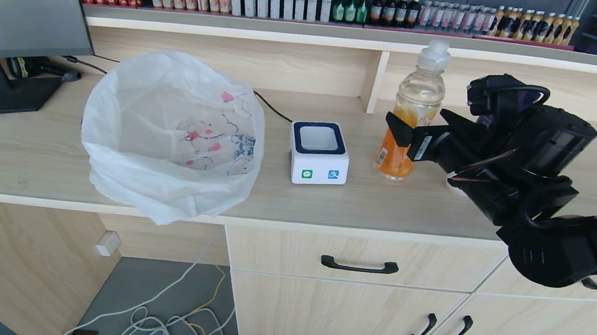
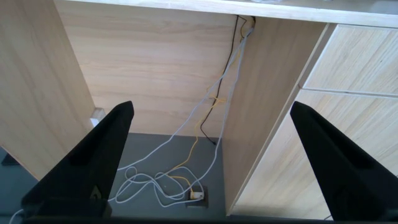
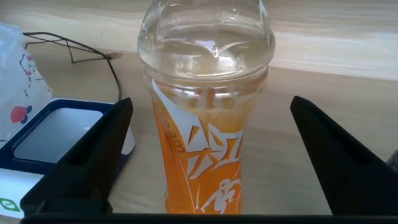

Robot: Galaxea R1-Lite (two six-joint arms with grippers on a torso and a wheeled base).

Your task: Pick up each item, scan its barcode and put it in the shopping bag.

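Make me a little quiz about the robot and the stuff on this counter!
1. True or false: the bottle stands upright on the counter.
2. What sits between the shopping bag and the bottle? A banana, B scanner, C cup.
3. Fill the gap: the right gripper, open, has a finger on each side of the bottle, whose label is ____.
Key: 1 true; 2 B; 3 orange.

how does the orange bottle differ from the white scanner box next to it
The bottle is tall, round and clear with an orange label; the scanner is a low white cube with a dark blue top rim. The bottle stands between the open fingers of the right gripper; the scanner stands free. Both sit upright on the wooden counter.
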